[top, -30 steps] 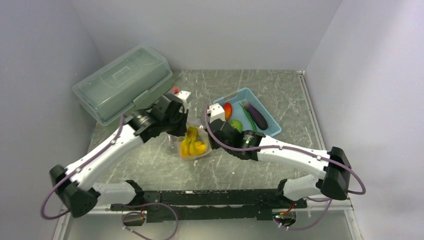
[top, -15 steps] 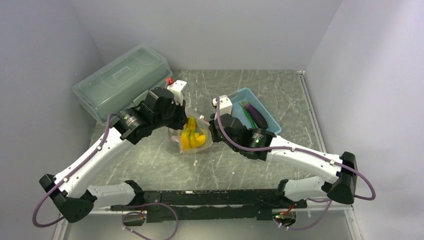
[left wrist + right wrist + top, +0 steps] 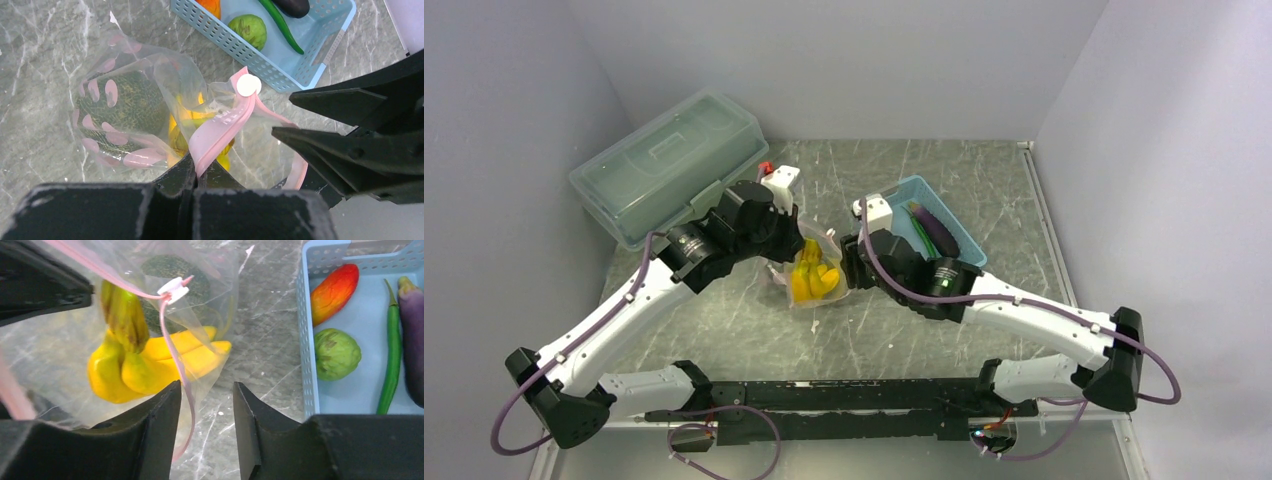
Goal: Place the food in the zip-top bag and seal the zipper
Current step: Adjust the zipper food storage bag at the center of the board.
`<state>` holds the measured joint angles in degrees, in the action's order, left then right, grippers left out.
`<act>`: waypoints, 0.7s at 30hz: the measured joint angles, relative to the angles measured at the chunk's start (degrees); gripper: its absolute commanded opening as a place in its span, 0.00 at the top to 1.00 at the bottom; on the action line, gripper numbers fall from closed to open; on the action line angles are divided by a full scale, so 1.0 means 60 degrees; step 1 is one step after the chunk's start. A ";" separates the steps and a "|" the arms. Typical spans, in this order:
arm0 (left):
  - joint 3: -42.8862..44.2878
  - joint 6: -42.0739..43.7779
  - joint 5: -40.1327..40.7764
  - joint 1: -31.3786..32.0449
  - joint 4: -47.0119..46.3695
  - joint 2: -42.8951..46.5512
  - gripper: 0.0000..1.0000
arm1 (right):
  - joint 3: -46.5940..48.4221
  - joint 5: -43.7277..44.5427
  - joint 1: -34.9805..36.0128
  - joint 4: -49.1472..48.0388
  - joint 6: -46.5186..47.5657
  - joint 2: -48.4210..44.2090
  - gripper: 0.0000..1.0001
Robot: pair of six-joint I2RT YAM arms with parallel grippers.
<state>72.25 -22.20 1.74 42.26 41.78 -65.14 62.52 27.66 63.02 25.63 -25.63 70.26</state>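
Over the middle of the marbled table (image 3: pixel 884 330), the left gripper (image 3: pixel 195 172) was clenched on one end of the zipper (image 3: pixel 225 122), its fingers pressed together around the pink strip. Opposite it, the right gripper (image 3: pixel 206 390) stood released; the strip's other stretch ran down through the gap between its spread fingers. A white slider (image 3: pixel 174 288) sat on the strip. The zip-top bag (image 3: pixel 165 75) hung between the two grippers, its mouth parted. Inside lay the yellow bananas (image 3: pixel 150 365), with the dull-green lump (image 3: pixel 122 107) behind them. Just beyond the bag, the light-blue basket (image 3: pixel 305 340) held a red-orange piece (image 3: pixel 334 287), a bright-green ball (image 3: pixel 336 353), a green pepper (image 3: pixel 390 360) and a purple eggplant (image 3: pixel 412 335). The lidded box (image 3: pixel 664 165) sat at the far left.
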 measured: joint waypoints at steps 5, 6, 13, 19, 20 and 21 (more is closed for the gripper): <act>-0.0044 -0.0036 0.0004 -0.0015 -0.0142 -0.0058 1.00 | 0.0474 -0.0623 0.0000 0.0291 -0.0135 -0.0510 0.49; -0.0044 -0.0036 0.0004 -0.0015 -0.0142 -0.0066 1.00 | 0.0597 -0.0747 0.0000 0.0295 -0.0168 -0.0630 0.49; -0.0044 -0.0029 0.0007 -0.0015 -0.0127 -0.0080 1.00 | 0.1450 -0.2007 -0.0007 0.0291 -0.0393 -0.0933 0.53; 0.0029 -0.0018 0.0007 -0.0015 -0.0025 -0.0146 1.00 | 0.1796 -0.2954 -0.0011 0.0291 -0.0535 -0.0295 0.55; 0.0047 -0.0007 0.0004 -0.0015 -0.0004 -0.0146 1.00 | 0.1818 -0.2991 -0.0007 0.0288 -0.0554 -0.0164 0.56; 0.0069 0.0000 0.0004 -0.0015 0.0022 -0.0146 1.00 | 0.1851 -0.3064 -0.0015 0.0299 -0.0557 0.0011 0.56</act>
<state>72.66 -22.20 1.76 42.17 41.91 -66.02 73.63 9.28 62.94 27.42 -28.97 70.32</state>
